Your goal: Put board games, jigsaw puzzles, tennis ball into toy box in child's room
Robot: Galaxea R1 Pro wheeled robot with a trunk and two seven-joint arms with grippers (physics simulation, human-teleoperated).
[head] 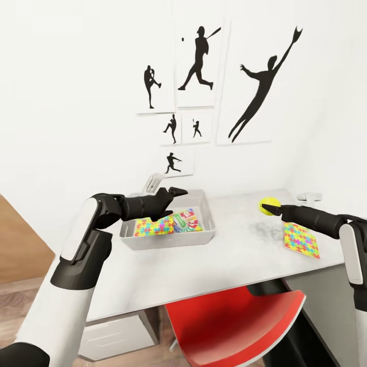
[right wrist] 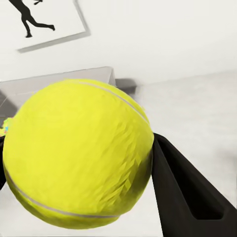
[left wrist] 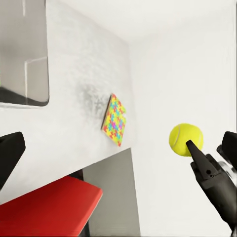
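While clamped between right jaws, tennis ball (head: 269, 206) above table (head: 239, 250).

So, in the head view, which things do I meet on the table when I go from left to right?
Left gripper above the toy box → puzzle in the box → board game in the box → tennis ball held by the right gripper → second puzzle on the table.

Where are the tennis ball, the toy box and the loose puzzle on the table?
tennis ball (head: 269, 206), head view, middle of ball.
toy box (head: 168, 238), head view, near wall.
puzzle (head: 301, 240), head view, middle of its face.
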